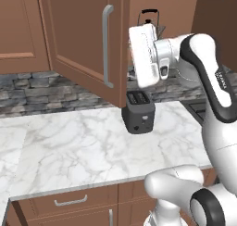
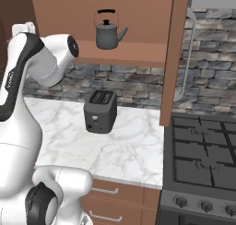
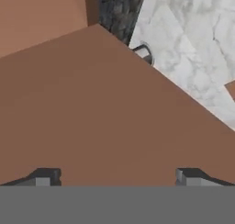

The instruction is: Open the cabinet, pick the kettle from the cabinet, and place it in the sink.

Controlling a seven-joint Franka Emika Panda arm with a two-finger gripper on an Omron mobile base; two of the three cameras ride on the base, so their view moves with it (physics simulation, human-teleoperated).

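The cabinet stands open, its left door (image 1: 83,40) swung out with a silver bar handle (image 1: 107,44). Its right door (image 2: 174,58) shows edge-on. The dark-grey kettle (image 2: 109,35) sits upright on the cabinet shelf (image 2: 138,53). In the left base view only its black handle (image 1: 150,14) rises behind my white hand (image 1: 144,53), which hovers at shelf height by the left door's edge. My gripper (image 3: 117,178) is open with nothing between its fingertips (image 3: 46,177), close to a flat brown door panel (image 3: 92,108). The sink is out of view.
A black two-slot toaster (image 2: 100,111) stands on the marble counter (image 1: 69,151) right under the open cabinet. A dark stove (image 2: 203,159) lies to the right. A stone backsplash (image 1: 32,91) runs behind, and drawer fronts (image 1: 69,202) sit below.
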